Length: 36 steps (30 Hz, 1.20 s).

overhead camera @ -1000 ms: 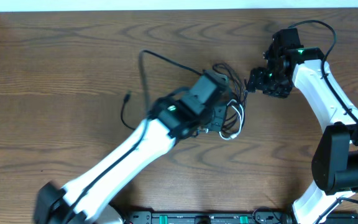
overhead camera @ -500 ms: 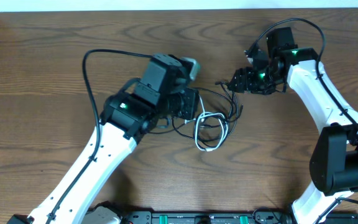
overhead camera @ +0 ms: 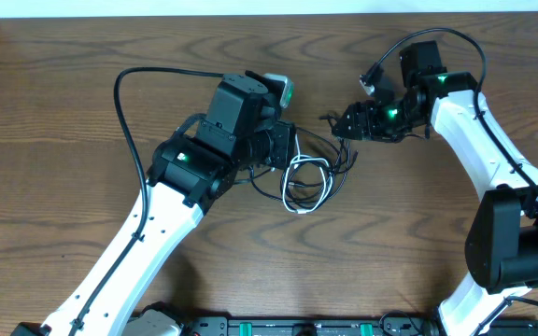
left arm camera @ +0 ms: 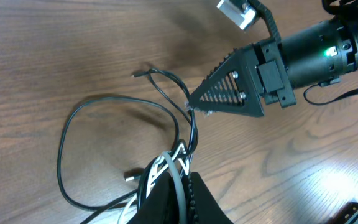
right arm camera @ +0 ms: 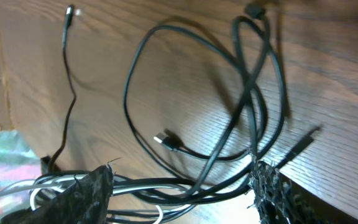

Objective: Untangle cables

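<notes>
Straddling the cables (right arm camera: 248,93), the right gripper (right arm camera: 182,182) stands spread in its wrist view; the left wrist view shows the left gripper (left arm camera: 169,180) clamped on them.

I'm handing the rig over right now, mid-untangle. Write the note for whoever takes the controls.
Left hand: shut on the white cable and some black cables, near the middle of the table.
Right hand: open, with black strands running between its fingers at the knot.
Done: the bundle spans between the two hands, and one black loop lies loose on the wood.
Left: the black strands cross each other and the white loop. Nothing is separated yet.
</notes>
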Each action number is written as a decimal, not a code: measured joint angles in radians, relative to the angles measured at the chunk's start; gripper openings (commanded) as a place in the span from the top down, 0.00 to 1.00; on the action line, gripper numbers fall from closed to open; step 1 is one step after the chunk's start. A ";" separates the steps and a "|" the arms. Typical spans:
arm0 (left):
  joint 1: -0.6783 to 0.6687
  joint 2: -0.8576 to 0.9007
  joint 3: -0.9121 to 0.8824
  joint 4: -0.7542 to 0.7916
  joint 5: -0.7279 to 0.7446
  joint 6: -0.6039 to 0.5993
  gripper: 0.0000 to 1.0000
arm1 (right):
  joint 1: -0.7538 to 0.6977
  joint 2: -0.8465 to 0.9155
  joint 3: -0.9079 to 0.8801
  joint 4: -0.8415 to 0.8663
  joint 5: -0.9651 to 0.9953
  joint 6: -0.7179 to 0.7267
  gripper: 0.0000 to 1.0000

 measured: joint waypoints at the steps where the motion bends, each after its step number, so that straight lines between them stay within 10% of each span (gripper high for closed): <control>1: 0.001 0.000 0.000 0.003 0.000 0.000 0.93 | 0.000 0.000 0.000 0.000 -0.014 -0.005 0.31; 19: 0.002 0.000 -0.001 0.020 0.000 0.000 0.93 | 0.213 0.000 -0.001 -0.088 0.039 -0.444 0.26; 36: 0.003 0.000 -0.001 0.021 -0.001 -0.002 0.93 | 0.286 0.000 -0.136 0.194 0.154 -0.329 0.30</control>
